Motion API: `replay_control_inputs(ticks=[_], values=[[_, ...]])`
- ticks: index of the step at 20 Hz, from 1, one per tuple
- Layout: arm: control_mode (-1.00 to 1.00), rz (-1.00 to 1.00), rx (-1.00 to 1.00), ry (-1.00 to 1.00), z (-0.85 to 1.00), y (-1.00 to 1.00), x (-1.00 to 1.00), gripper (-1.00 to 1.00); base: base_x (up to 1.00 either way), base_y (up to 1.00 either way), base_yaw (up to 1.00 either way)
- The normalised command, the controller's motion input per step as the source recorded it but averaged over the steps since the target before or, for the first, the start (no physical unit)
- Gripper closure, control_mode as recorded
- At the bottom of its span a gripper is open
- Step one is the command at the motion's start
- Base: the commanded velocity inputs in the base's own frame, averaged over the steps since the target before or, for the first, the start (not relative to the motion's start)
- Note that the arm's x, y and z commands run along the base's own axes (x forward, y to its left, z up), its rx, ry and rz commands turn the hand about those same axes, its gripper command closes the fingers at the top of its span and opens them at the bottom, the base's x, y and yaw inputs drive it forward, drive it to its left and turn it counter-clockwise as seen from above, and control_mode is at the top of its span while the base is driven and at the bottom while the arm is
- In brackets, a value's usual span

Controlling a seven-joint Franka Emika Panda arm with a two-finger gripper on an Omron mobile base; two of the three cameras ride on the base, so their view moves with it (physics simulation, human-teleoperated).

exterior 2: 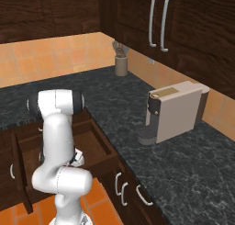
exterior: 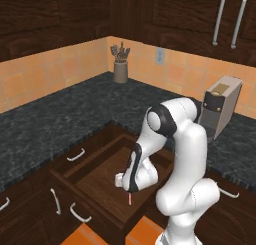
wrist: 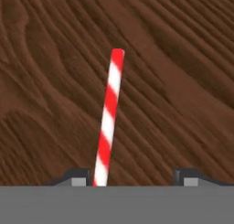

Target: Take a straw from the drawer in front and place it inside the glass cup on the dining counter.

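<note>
While the arm (exterior: 187, 154) bends down into the open drawer (exterior: 100, 181), the gripper (wrist: 135, 178) sits low over the wood bottom, its two dark tips well apart in the hand view. The straw (wrist: 108, 122) lies flat on the drawer bottom between those tips, just beside the left-hand one; contact cannot be told. Jaws stand partly open, nothing clamped between them that the pictures show.

Straw: thin, straight, red with white diagonal stripes, one cut end visible toward the top of the hand view, the other end hidden at the bottom edge. In the left base view a short pink-red piece (exterior: 130, 199) pokes out below the hand, near the drawer's front wall.

Drawer: dark brown, shallow, plain grained bottom, pulled out from under the worktop (exterior: 60, 119). Curved silver handles (exterior: 76, 154) show on neighbouring fronts.

Farther back: black speckled worktop carries a beige coffee machine (exterior 2: 176, 110) to the right and a utensil holder (exterior: 120, 66) in the corner. Orange tiled wall (exterior: 55, 69) behind; dark upper cabinets with long vertical handles (exterior: 231, 20) above.
</note>
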Motion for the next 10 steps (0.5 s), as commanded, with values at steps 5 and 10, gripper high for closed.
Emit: replay_control_inputs(ticks=[5,10], values=[[-1.00,0.00,0.00,-0.02,-0.08,0.00,0.00,1.00,0.00,0.00,0.00],[-1.00,0.00,0.00,0.00,0.00,0.08,0.00,1.00,0.00,0.00,0.00]])
